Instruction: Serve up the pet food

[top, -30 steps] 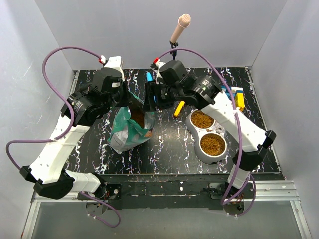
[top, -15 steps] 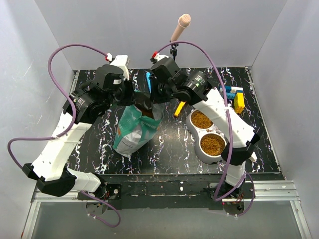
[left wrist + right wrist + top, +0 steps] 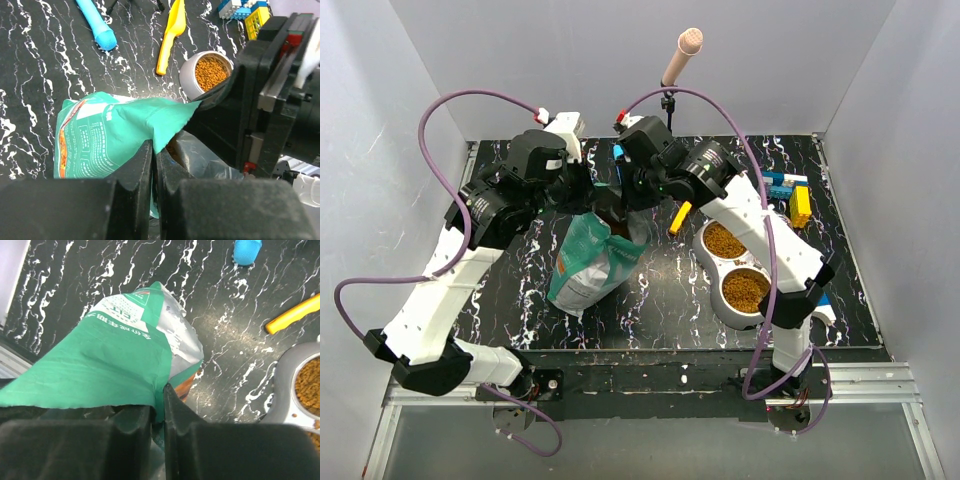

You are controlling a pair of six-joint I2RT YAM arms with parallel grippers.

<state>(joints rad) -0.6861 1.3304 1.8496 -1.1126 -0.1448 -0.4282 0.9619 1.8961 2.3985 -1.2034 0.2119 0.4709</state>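
A green pet food bag (image 3: 590,262) stands near the table's middle, its top held between both arms. My left gripper (image 3: 582,192) is shut on the bag's top edge (image 3: 165,122), and kibble shows inside the mouth. My right gripper (image 3: 625,195) is shut on the opposite edge of the bag (image 3: 110,370). A grey double bowl (image 3: 735,272) lies to the right with brown kibble in both cups; one cup (image 3: 207,72) shows in the left wrist view. A yellow scoop (image 3: 680,217) lies between bag and bowl, seen too as the scoop (image 3: 170,35).
A blue cylinder (image 3: 97,27) lies behind the bag. Blue and yellow toy bricks (image 3: 792,195) sit at the back right. A pink-tipped microphone (image 3: 682,52) stands on a stand at the back wall. White walls close in the sides.
Both grippers shifted a little. The right arm's elbow swung further left.
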